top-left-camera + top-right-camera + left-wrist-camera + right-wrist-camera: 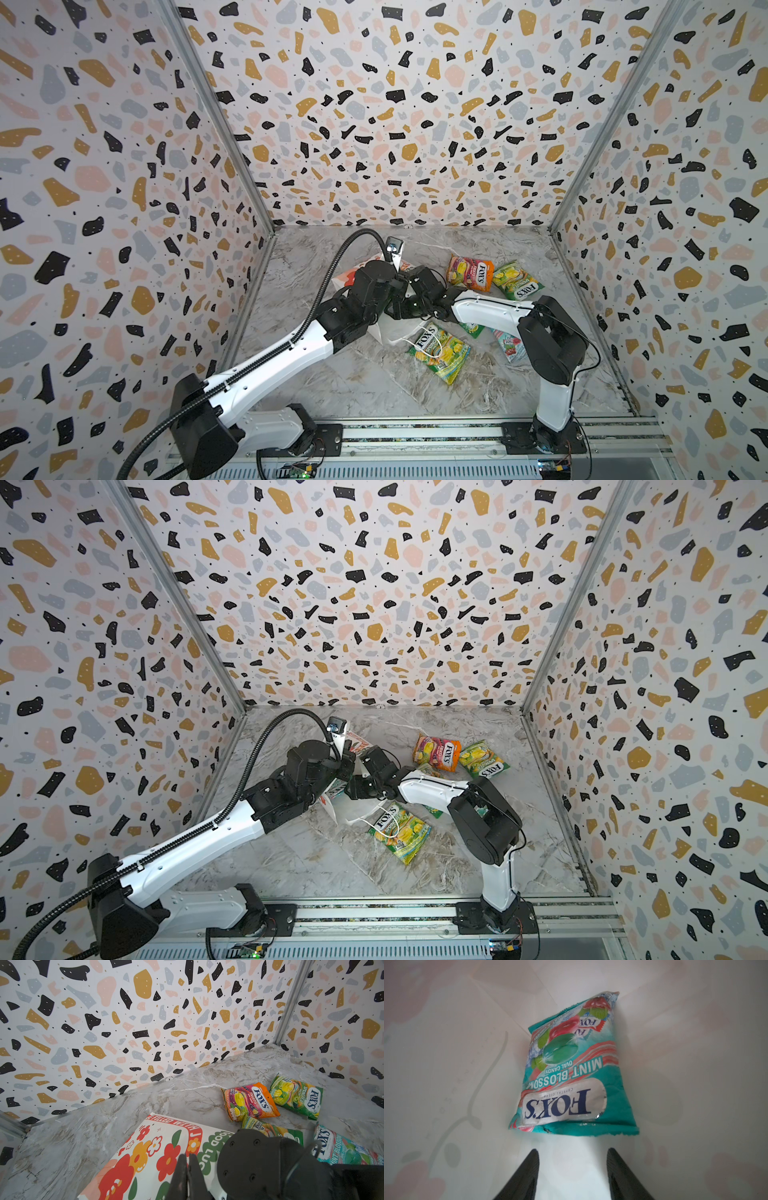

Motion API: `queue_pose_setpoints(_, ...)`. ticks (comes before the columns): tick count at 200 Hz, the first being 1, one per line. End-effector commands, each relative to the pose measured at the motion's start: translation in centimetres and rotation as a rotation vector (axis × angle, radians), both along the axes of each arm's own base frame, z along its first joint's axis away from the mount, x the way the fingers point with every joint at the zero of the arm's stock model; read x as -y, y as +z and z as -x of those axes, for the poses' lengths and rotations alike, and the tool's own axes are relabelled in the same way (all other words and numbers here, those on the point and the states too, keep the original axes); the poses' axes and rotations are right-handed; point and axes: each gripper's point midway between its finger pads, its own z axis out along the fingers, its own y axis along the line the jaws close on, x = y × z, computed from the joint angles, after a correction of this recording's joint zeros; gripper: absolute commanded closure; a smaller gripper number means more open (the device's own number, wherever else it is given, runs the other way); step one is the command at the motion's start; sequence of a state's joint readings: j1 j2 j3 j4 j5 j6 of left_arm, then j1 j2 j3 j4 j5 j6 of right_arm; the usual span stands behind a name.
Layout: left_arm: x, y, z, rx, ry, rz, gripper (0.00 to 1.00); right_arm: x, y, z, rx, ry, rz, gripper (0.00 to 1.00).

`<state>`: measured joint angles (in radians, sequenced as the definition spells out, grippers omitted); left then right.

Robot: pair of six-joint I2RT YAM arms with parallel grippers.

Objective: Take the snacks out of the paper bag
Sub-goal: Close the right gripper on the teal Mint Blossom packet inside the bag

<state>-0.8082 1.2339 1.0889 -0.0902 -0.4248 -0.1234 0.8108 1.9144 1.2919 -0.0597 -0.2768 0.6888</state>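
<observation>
Left gripper [188, 1156] from the left wrist camera: fingers pressed tight together, tips lying against the flowered face of the paper bag [145, 1147]. Whether any paper is nipped between them, I can't tell. Beyond the bag, out on the marble table [187, 1093], the orange-pink packet [250, 1101] sits edge to edge with the far green-yellow packet [297, 1098]. The middle green-yellow packet [270, 1129] is tucked just beside the orange one. The outer teal packet [340, 1147] lies partly behind the right arm [259, 1163].

Over to the right wrist camera: the right gripper [572, 1151] is inside the bag, jaws standing apart with nothing between them, white paper all round. Just ahead of the tips, not touching them, is the inner teal packet [571, 1076], resting in the bag's far corner.

Both top views: the bag lies on its side mid-table, mostly hidden under the two wrists, mouth facing the near side. Its cord handle [426, 345] trails over the near green-yellow packet [440, 353], which lies just outside the mouth. The right forearm crosses above the middle green-yellow and outer teal packets.
</observation>
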Motion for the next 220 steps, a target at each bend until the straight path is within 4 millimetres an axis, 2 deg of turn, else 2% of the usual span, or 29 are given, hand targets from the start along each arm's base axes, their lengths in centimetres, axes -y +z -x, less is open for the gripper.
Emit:
queue_pose_setpoints(1, -0.1, 1.8, -0.2, 0.051, 0.021, 0.073, 1.0, -0.8, 0.9, -1.1, -0.07, -0.084, -0.032, 0.44)
queue_pose_setpoints(62, -0.1, 1.6, -0.2, 0.048, 0.022, 0.07, 1.0, -1.8, -1.2, -2.6, -0.146, -0.165, -0.021, 0.43)
queue_pose_setpoints(141, 0.2, 1.9, -0.1, 0.048, 0.006, 0.088, 1.0, -4.0, -1.8, -4.2, -0.204, -0.241, -0.125, 0.49)
queue_pose_setpoints(162, -0.5, 1.9, -0.2, 0.055, 0.042, 0.082, 1.0, -3.9, -1.7, -4.4, -0.199, -0.251, -0.123, 0.64)
queue_pose_setpoints(195, -2.3, 1.7, -0.9, 0.065, 0.153, 0.044, 1.0, -3.2, -0.4, -3.7, -0.145, -0.228, -0.116, 0.95)
queue_pose_setpoints(203, -2.7, 1.6, -1.1, 0.068, 0.178, 0.037, 1.0, -3.0, 0.1, -3.5, -0.132, -0.215, -0.111, 1.0)
queue_pose_setpoints(220, -3.4, 1.7, -1.1, 0.076, 0.219, 0.03, 1.0, -2.6, 1.0, -2.9, -0.105, -0.185, -0.1, 1.0)
